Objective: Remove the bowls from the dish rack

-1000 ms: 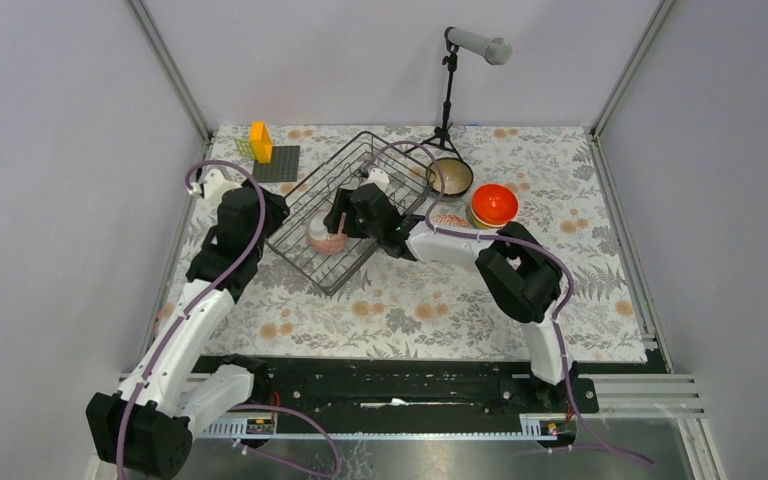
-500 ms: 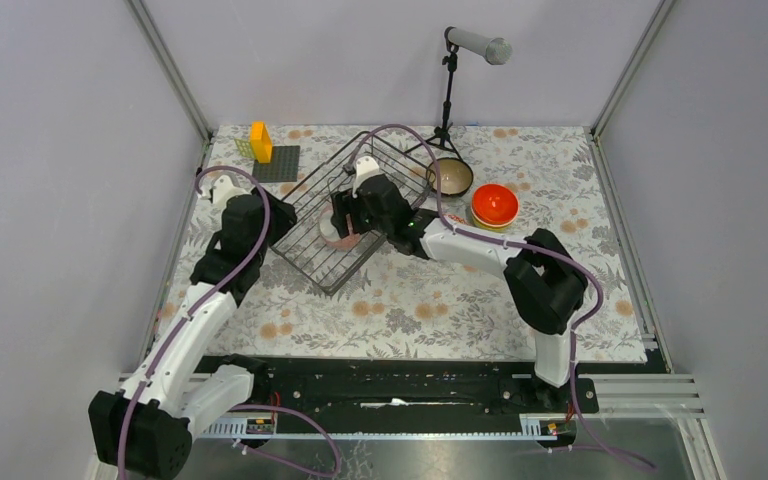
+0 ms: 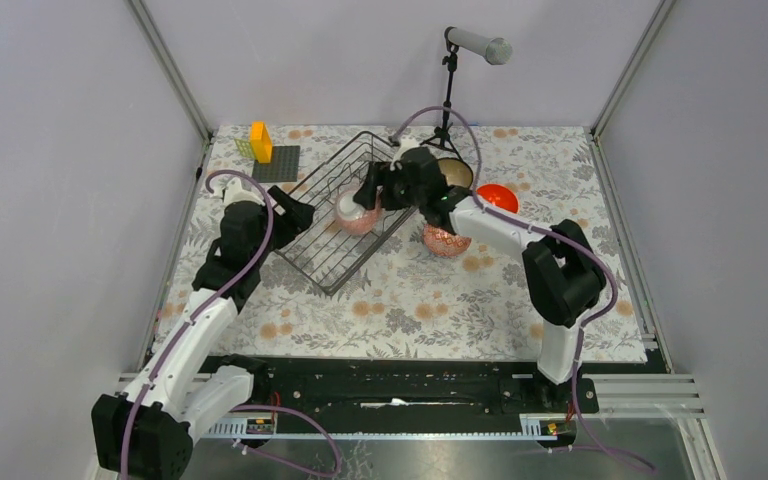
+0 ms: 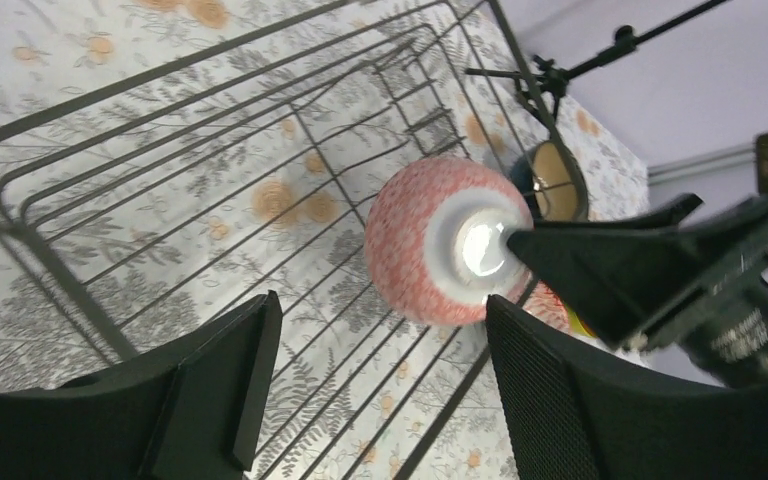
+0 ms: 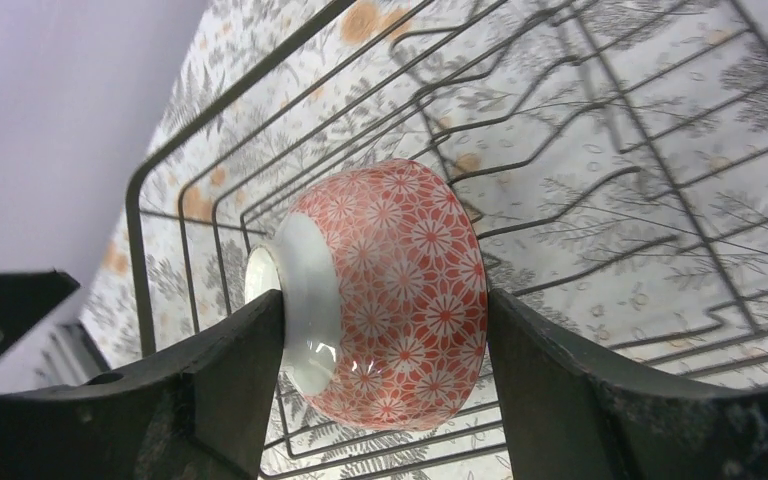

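Left hand [image 3: 297, 212] empty, fingers apart, at the dish rack's [image 3: 310, 248] left rim; right hand [image 5: 385, 330] clamped on the pink patterned bowl [image 4: 430, 240] above the rack.
Loading is under way: next, I judge, set the bowl down in the rack.

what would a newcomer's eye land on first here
The red-and-white flowered bowl stands out first, clamped on its side in the right gripper over the dish rack. Next comes a bright orange bowl at the back right of the table. A second flowered bowl sits just right of the rack.
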`<state>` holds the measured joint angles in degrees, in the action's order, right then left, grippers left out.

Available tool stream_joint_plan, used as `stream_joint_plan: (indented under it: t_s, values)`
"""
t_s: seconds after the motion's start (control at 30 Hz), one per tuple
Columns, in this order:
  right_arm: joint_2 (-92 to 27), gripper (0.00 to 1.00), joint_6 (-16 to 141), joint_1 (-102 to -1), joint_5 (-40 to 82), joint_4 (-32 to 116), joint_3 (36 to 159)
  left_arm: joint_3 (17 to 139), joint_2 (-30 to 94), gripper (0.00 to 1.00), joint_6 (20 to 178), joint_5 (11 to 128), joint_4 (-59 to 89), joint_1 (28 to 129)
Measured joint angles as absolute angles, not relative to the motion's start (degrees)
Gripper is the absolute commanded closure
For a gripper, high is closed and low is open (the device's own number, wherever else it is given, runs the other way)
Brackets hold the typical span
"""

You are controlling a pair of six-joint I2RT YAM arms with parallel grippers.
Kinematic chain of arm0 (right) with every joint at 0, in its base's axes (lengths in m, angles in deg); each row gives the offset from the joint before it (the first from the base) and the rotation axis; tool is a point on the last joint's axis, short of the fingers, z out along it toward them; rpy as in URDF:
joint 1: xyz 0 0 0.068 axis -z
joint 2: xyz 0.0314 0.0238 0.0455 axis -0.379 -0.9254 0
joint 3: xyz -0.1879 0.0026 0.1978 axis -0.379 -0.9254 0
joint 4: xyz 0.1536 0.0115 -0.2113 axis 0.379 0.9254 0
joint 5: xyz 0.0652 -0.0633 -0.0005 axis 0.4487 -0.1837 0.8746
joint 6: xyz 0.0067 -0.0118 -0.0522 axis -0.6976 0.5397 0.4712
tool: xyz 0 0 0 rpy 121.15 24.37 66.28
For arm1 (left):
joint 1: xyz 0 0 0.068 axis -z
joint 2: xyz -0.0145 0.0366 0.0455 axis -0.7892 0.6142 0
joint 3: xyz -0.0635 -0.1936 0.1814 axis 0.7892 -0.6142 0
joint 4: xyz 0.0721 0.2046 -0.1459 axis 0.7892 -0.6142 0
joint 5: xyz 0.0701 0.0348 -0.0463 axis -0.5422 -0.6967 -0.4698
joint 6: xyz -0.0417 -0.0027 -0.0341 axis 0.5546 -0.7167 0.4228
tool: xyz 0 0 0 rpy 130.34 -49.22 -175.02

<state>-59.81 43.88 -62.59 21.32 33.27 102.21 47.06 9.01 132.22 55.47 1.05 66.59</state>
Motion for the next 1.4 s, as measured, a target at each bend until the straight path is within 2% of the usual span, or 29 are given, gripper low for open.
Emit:
stream_joint_plan:
  t_s: [0.23,0.5,0.8,1.03,1.4]
  values:
    - [-57.67,0.70,33.24,-53.93,29.82,32.20,100.17,43.26,9.32,0.02,135.22,69.85,12.79,63.03]
    - [-54.93,0.73,20.82,-50.13,40.03,24.29,96.43,36.09,12.34,0.01,145.16,84.30,31.19,60.80]
    - [-52.64,0.72,12.15,-48.66,47.70,15.68,93.86,35.96,16.16,0.02,153.97,91.90,48.48,60.38]
    - [-51.83,0.73,7.12,-48.69,51.70,7.70,92.63,36.11,19.11,0.12,158.36,94.53,55.67,60.38]
    - [-51.83,0.73,3.58,-48.69,55.11,2.59,91.12,36.11,23.77,0.41,166.80,98.37,68.44,60.38]
